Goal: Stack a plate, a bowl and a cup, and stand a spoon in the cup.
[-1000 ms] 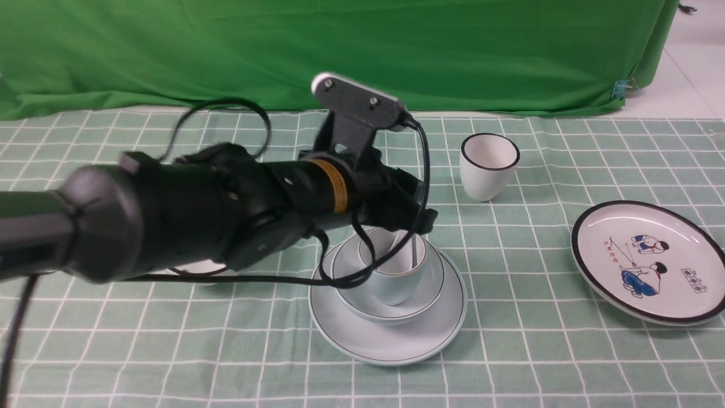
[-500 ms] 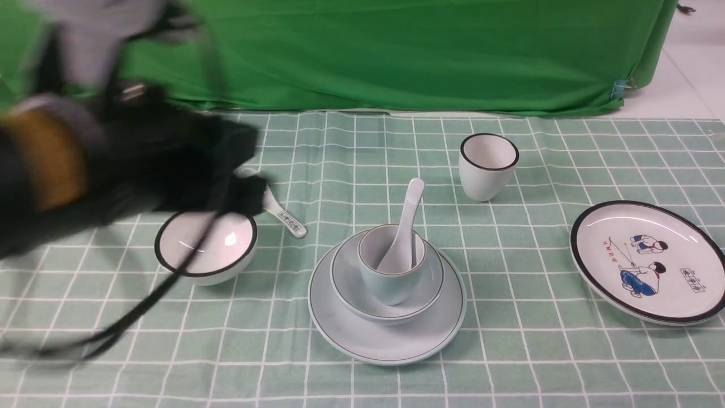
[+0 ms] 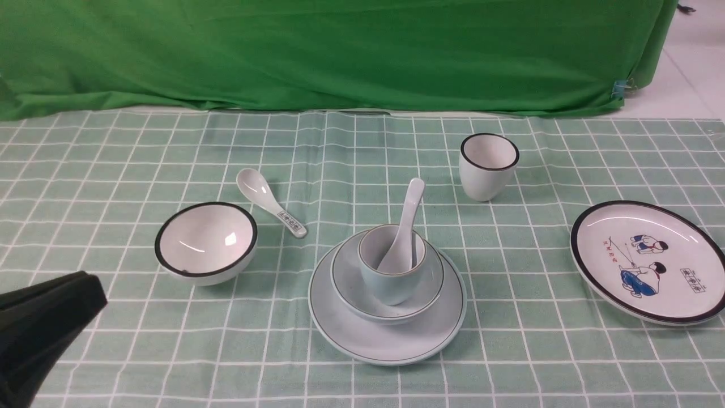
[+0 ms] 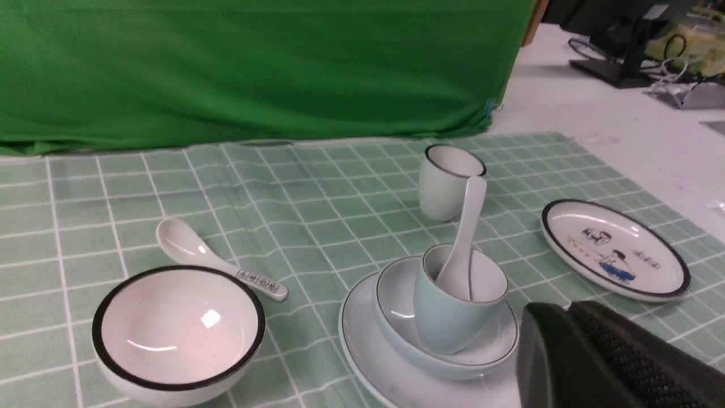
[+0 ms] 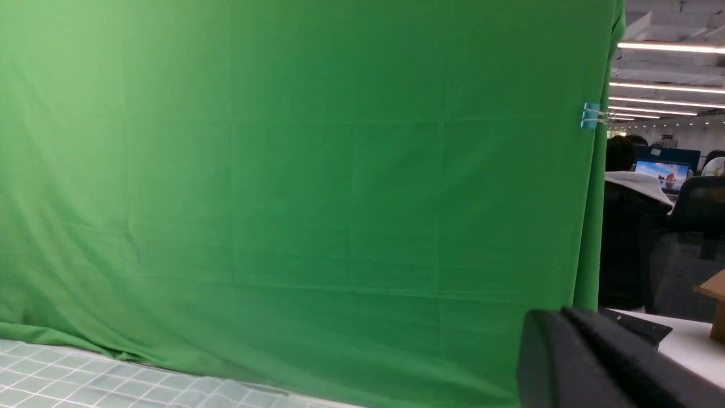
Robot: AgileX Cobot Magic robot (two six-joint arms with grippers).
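The pale blue-green plate [image 3: 391, 347] lies near the table's middle front. The bowl [image 3: 433, 283] sits on it, and the cup [image 3: 391, 286] stands in the bowl. The plain white spoon [image 3: 410, 212] stands in the cup, its handle leaning up to the far right. The stack also shows in the left wrist view: plate [image 4: 362, 357], bowl [image 4: 393, 292], cup [image 4: 442, 320], spoon [image 4: 470, 226]. My left gripper [image 3: 85, 286] is shut and empty at the near left, well apart from the stack; its tips [image 4: 544, 320] are pressed together. My right gripper [image 5: 544, 326] is shut, empty, facing the green curtain.
A white black-rimmed bowl [image 3: 205, 241] and a pattern-handled spoon [image 3: 271, 208] lie left of the stack. A white black-rimmed cup [image 3: 489, 165] stands behind it to the right. A cartoon plate [image 3: 648, 260] lies at the far right. A green curtain [image 3: 362, 51] closes the back.
My left arm has pulled away from above the cup, back to the near left corner. The spoon stays standing in the cup. The white bowl and patterned spoon are now uncovered.
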